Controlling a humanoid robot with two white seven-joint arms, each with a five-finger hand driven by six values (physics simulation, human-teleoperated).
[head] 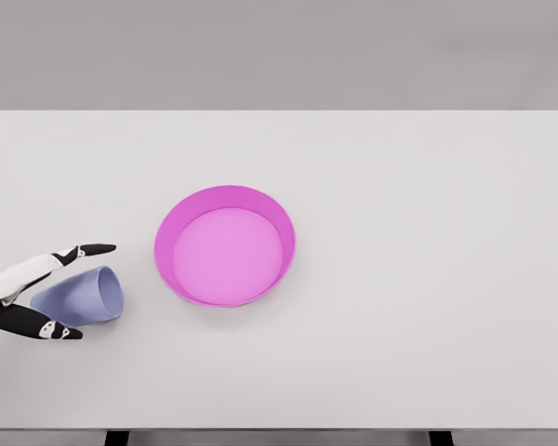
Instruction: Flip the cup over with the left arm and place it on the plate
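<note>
The left hand (pixel 39 293) holds its black-tipped fingers (pixel 95 249) open around a pale lavender cup (pixel 84 295) lying sideways. A round magenta plate (pixel 281 223) sits just beside it on the white table (pixel 428 232)

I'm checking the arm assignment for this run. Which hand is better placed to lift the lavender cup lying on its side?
Left. The left hand already brackets the cup, fingers above and below it, left of the pink plate. No right arm is in view.

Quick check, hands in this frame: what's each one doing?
Left hand: fingers open around the lavender cup, which lies on its side beside the pink plate.
Right hand: not in view.
</note>
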